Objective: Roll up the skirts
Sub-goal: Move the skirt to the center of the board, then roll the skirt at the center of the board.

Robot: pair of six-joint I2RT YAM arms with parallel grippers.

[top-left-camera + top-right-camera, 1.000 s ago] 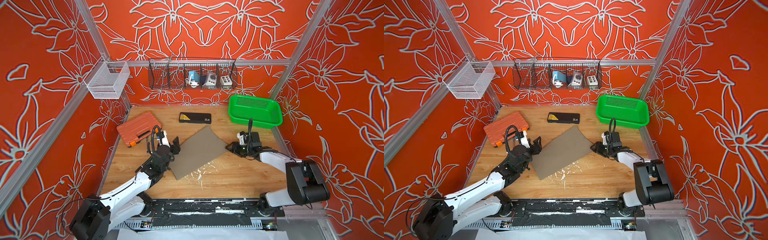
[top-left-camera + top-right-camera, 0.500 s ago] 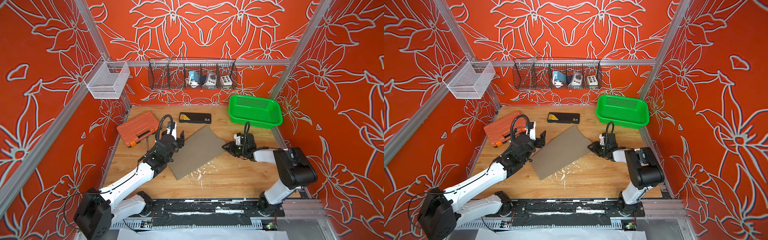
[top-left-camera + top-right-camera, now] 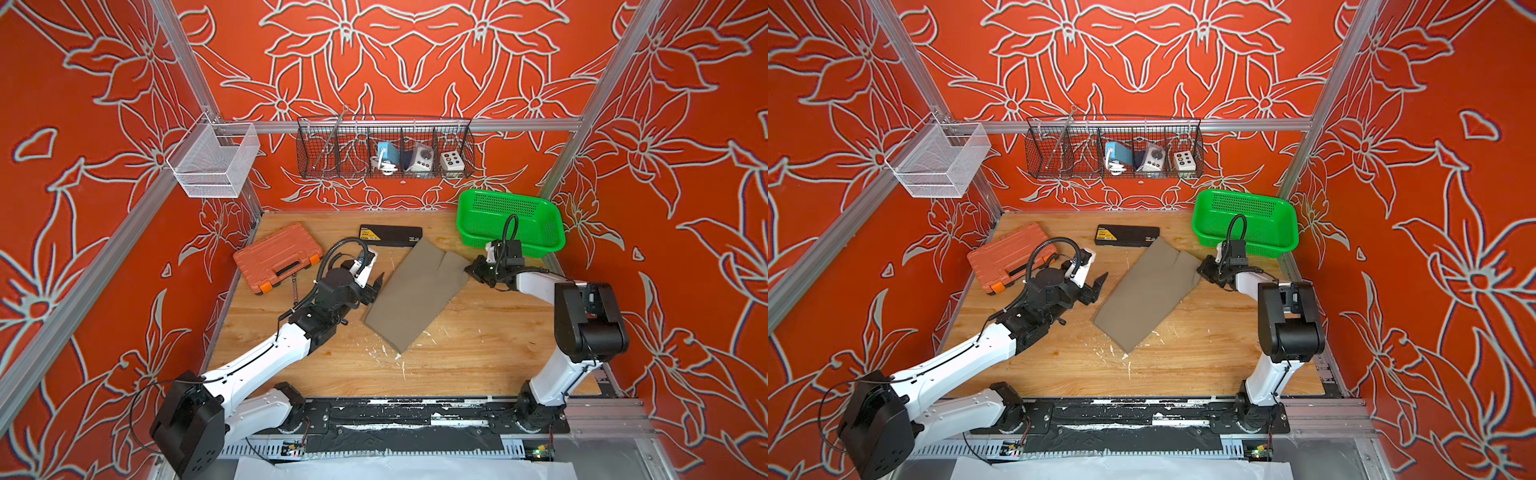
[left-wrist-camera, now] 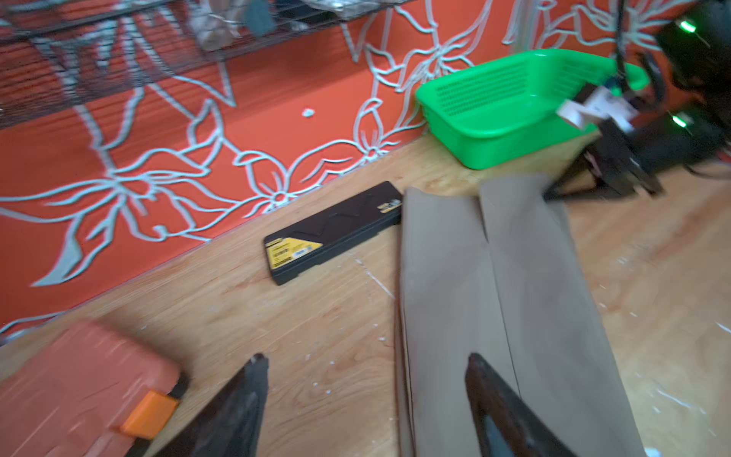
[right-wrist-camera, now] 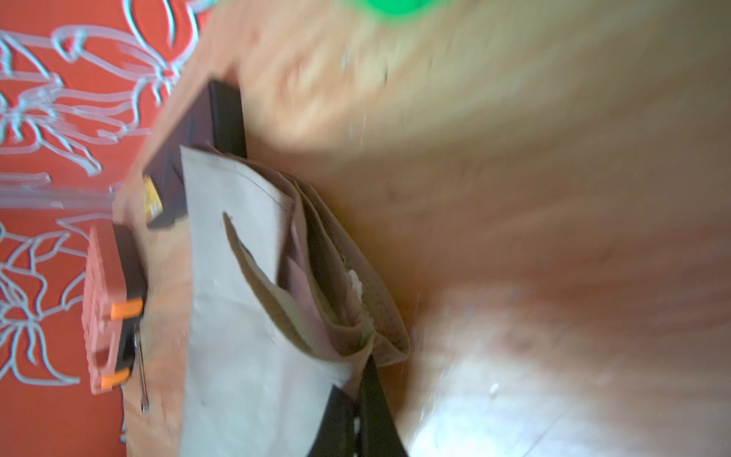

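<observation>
Skirt point(image 3: 415, 299) lies flat, slantwise mid-table, far corner touching the black case point(image 3: 390, 236). Right gripper point(image 3: 471, 269) pinches its edge near the green basket point(image 3: 511, 245). Left gripper point(image 4: 364, 358) gapes wide beside the opposite edge, bare wood around.

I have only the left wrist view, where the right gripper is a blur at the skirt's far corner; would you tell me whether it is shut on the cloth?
Observer: Yes. In the right wrist view the right gripper is shut on a corner of the skirt.
Operator: Thank you. How does the cloth look beside that grip?
Observer: Its folded layers gape apart there, so the inner faces show.
Operator: And the skirt's near end, which my frame cuts off?
Observer: In both top views it lies flat on the table, with no roll begun.
</observation>
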